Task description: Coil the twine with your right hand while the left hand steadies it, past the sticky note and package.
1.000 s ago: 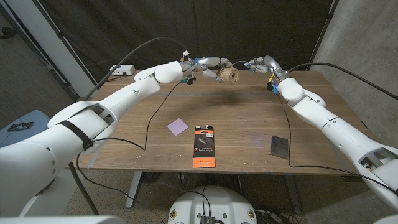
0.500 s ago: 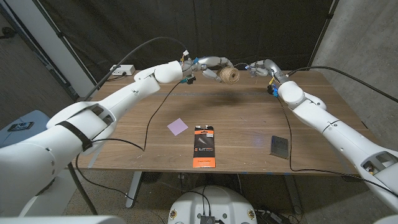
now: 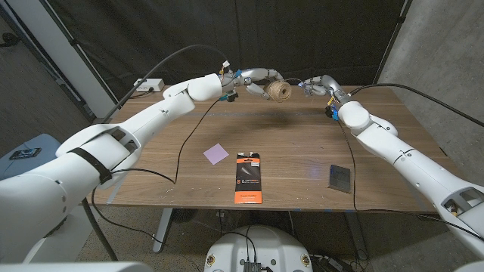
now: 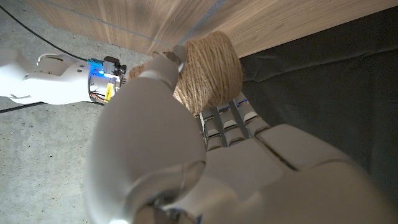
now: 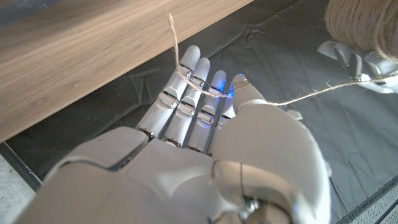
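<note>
My left hand [image 3: 259,79] grips the twine ball [image 3: 279,92] above the table's far edge [image 3: 363,88]; my right hand [image 3: 315,83], just beside, pinches its strand [image 5: 311,95]. Sticky note [image 3: 215,153] and package [image 3: 249,177] lie close together, nearer me.

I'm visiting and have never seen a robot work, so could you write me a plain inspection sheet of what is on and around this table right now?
Surface: wooden table, no spills seen.
Job's things: twine ball held above the far edge; a strand runs from it to the right hand.
Clutter: purple sticky note, orange-and-black package, dark flat card.
Hands: left hand grips the ball; right hand has the strand across its fingers.
Cables: black cable lies on the table; another trails along the right arm.
Surroundings: dark curtain, concrete wall; no person seen.
</note>
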You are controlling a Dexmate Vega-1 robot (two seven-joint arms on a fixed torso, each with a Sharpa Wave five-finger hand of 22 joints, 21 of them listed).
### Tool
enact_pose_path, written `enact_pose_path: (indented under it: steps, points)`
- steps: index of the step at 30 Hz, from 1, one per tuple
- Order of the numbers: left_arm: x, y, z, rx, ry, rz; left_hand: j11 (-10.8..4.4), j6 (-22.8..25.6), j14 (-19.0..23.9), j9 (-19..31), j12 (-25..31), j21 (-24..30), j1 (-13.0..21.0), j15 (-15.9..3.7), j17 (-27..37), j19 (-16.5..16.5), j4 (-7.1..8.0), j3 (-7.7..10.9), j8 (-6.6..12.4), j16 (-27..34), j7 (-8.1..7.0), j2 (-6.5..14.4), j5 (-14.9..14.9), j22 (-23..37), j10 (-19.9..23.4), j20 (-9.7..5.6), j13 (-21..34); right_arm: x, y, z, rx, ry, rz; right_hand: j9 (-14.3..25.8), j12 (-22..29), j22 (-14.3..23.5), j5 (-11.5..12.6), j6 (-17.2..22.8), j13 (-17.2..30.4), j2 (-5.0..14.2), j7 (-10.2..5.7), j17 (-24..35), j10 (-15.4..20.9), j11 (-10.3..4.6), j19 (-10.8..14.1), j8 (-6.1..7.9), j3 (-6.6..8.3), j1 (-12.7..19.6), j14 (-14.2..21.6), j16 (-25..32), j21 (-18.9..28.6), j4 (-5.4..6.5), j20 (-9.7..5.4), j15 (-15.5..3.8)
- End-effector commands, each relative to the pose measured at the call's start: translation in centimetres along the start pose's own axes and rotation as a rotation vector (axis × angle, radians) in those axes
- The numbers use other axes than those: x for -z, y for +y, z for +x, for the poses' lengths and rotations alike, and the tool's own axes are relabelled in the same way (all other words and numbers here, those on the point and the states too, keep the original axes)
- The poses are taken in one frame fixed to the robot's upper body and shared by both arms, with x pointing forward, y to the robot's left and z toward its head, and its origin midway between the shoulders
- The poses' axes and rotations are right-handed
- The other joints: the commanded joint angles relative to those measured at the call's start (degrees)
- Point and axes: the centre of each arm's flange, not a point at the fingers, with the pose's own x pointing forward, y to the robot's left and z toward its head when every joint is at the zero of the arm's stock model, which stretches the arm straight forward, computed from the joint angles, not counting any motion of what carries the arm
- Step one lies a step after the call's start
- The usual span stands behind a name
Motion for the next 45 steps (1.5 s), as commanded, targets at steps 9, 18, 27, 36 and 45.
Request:
enact_pose_path:
  steps: [9, 18, 27, 36, 45]
  points:
    - [-0.4, 0.5, 0.1, -0.015, -0.006, 0.005, 0.06, 2.69, 0.10, 0.78, -0.36, 0.48, -0.36, -0.20, 0.61, -0.31, 2.19, 2.68, 0.19, -0.15, 0.55, 0.90, 0.34, 0.06, -0.03, -0.03, 0.13, 0.8, 1.3, -0.9, -0.035, 0.031, 0.018, 0.11, -0.46, 0.03, -0.14, -0.71, 0.14, -0.37, 0.18, 0.36, -0.93, -0.21, -0.43, -0.41, -0.38, -0.29, -0.84, -0.09, 0.24, 0.23, -4.71, -7.01]
    - [-0.5, 0.6, 0.1, -0.023, -0.004, 0.013, 0.10, 2.74, 0.15, 0.76, -0.44, 0.59, -0.36, -0.21, 0.64, -0.34, 2.16, 2.73, 0.16, -0.13, 0.62, 0.87, 0.34, 0.01, 0.04, 0.01, 0.02, 1.0, 1.7, -1.7, -0.035, 0.041, 0.032, 0.13, -0.58, 0.01, -0.11, -0.71, 0.15, -0.22, 0.23, 0.56, -1.04, -0.26, -0.53, -0.44, -0.53, -0.31, -1.03, 0.00, 0.28, 0.26, -4.72, -7.09]
    - [-0.6, 0.6, -0.2, -0.036, 0.002, 0.017, 0.07, 2.74, 0.16, 0.74, -0.43, 0.68, -0.37, -0.27, 0.66, -0.39, 2.16, 2.80, 0.12, -0.13, 0.55, 0.90, 0.35, -0.02, 0.16, 0.02, 0.02, 0.4, 2.1, -2.4, -0.033, 0.036, 0.036, 0.14, -0.61, -0.01, -0.06, -0.72, 0.17, -0.07, 0.22, 0.75, -0.93, -0.25, -0.50, -0.48, -0.63, -0.22, -1.19, 0.08, 0.37, 0.21, -4.70, -7.22]
    - [-0.4, 0.3, -0.5, -0.049, 0.013, 0.014, -0.02, 2.81, 0.20, 0.73, -0.45, 0.79, -0.38, -0.27, 0.65, -0.44, 2.16, 2.88, 0.12, -0.16, 0.41, 0.88, 0.35, -0.06, 0.19, 0.04, 0.03, -0.1, 2.6, -2.8, -0.036, 0.032, 0.054, 0.15, -0.65, -0.03, -0.04, -0.69, 0.23, -0.05, 0.25, 0.93, -0.95, -0.23, -0.47, -0.50, -0.75, -0.13, -1.27, 0.17, 0.46, 0.14, -4.71, -7.25]
    - [-0.1, 0.5, -1.0, -0.070, 0.026, 0.010, -0.04, 2.91, 0.27, 0.73, -0.47, 0.90, -0.36, -0.33, 0.62, -0.45, 2.14, 2.99, 0.13, -0.21, 0.46, 0.88, 0.39, -0.10, 0.29, 0.01, -0.01, -0.5, 3.6, -3.1, -0.052, 0.033, 0.062, 0.16, -0.69, -0.04, -0.02, -0.72, 0.26, 0.05, 0.34, 1.03, -0.95, -0.25, -0.55, -0.54, -0.82, -0.09, -1.40, 0.17, 0.50, 0.12, -4.72, -7.25]
